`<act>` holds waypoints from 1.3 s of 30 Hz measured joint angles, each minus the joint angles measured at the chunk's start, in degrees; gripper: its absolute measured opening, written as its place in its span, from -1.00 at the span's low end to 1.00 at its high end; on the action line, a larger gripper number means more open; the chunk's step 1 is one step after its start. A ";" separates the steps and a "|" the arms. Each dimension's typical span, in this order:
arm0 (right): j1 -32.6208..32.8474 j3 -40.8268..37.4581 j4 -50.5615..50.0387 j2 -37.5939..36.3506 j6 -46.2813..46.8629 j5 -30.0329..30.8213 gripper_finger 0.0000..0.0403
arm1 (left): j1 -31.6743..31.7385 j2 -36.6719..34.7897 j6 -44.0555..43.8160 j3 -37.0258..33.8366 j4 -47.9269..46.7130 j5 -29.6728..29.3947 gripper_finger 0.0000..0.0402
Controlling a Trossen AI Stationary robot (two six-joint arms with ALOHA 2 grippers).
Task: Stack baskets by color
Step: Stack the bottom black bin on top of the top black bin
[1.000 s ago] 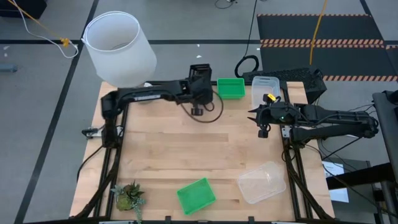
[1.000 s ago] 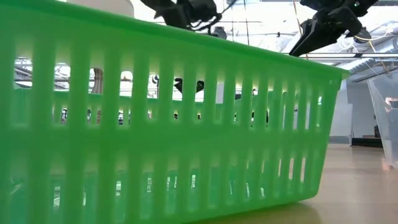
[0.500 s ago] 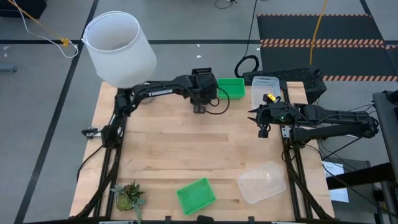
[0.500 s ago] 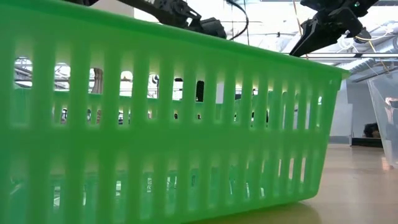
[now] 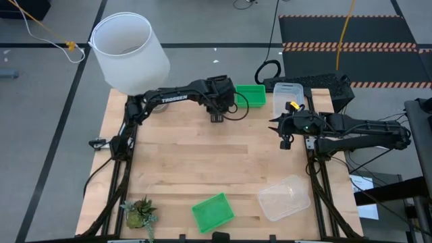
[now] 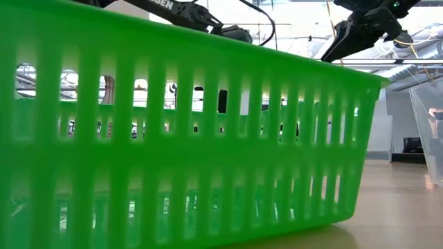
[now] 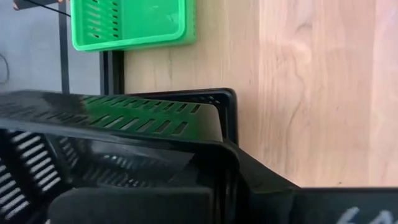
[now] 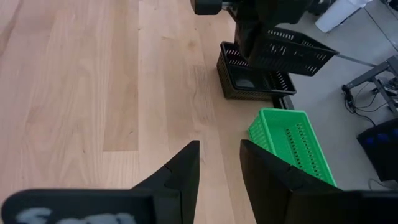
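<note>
Two bright green baskets, one (image 5: 251, 95) at upper centre of the overhead view and one (image 5: 212, 212) at bottom centre, both with slotted walls. Two clear, frosty translucent baskets, one (image 5: 287, 94) at upper right, one (image 5: 284, 198) at lower right. Black slotted baskets (image 8: 256, 81) by the dark left arm (image 5: 175, 98), which bears white lettering. Pale, streaky wood-grain table (image 5: 189, 162). White lampshade (image 5: 128, 54) at upper left. Small green plant (image 5: 139, 213) at lower left.

In the low view a green basket (image 6: 187, 138) fills most of the picture, cut off at left and bottom, hiding the tabletop behind. A clear basket (image 6: 432, 131) is cropped at right.
</note>
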 joint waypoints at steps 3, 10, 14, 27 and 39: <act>0.00 0.00 0.00 0.00 0.00 0.00 -0.45 | -0.22 0.00 -0.83 0.00 0.00 0.79 -0.94; 0.00 0.00 0.00 0.00 0.00 0.00 -0.45 | -0.46 0.00 -2.11 -0.04 -0.11 1.51 -0.95; 0.00 0.00 0.00 0.00 0.00 0.00 -0.45 | -0.42 0.00 -2.80 -0.04 -0.30 1.49 -0.91; 0.00 0.00 0.01 0.00 0.17 -0.02 -0.45 | -0.57 0.00 -1.65 -0.07 -0.22 0.78 -0.89; 0.00 0.00 0.00 0.00 0.20 -0.02 -0.45 | 0.74 0.94 -1.50 -0.26 0.03 -0.61 -0.87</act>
